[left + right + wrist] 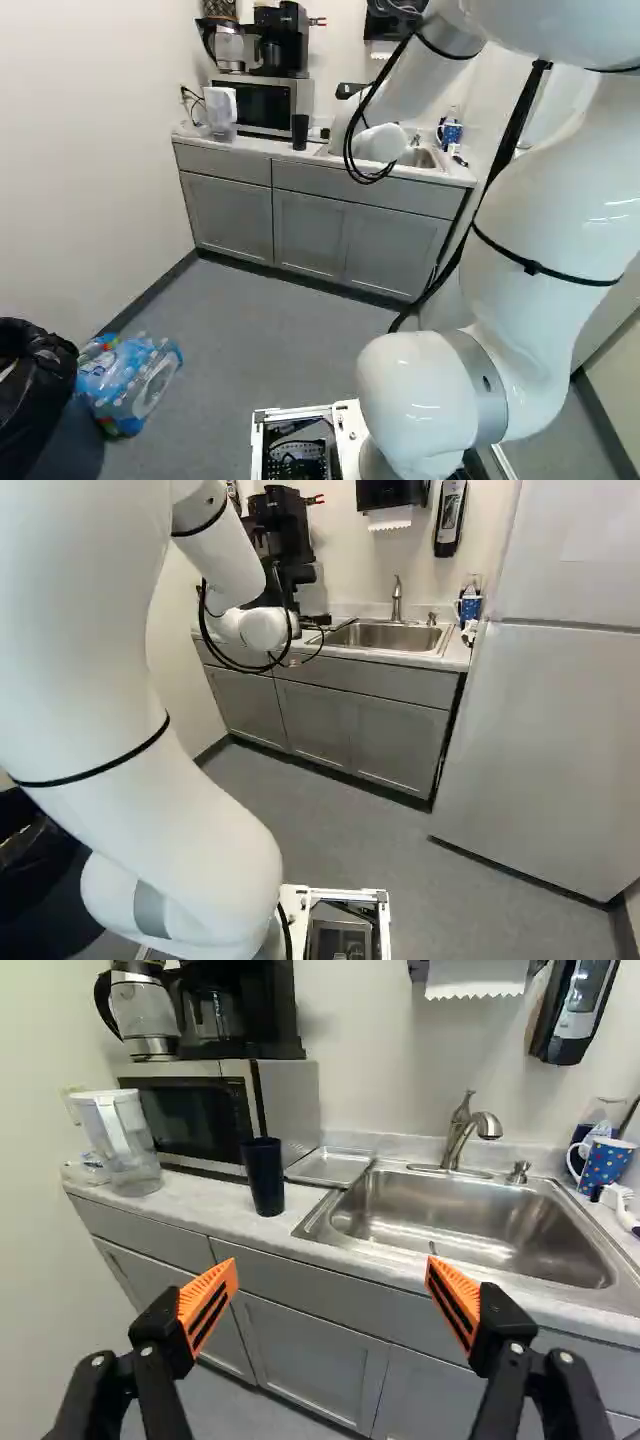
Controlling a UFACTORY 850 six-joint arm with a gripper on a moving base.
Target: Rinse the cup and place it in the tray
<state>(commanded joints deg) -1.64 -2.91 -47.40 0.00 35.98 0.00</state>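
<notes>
So the gripper (330, 1295) is wide open, nothing in it, and the dark cup (264, 1177) stands on the counter (205, 1206) beside the tray (330, 1167).

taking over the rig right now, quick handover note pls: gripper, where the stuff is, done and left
Gripper: open and empty, facing the counter front.
Cup: probably the dark tumbler, upright on the countertop; there is also a polka-dot mug beyond the sink.
Tray: metal tray between microwave and sink, nothing on it.
Faucet: no water seen running.
Done: no grasp or placing; rinsing can't be confirmed.
Left: grasp cup, rinse at sink, set in tray.
</notes>
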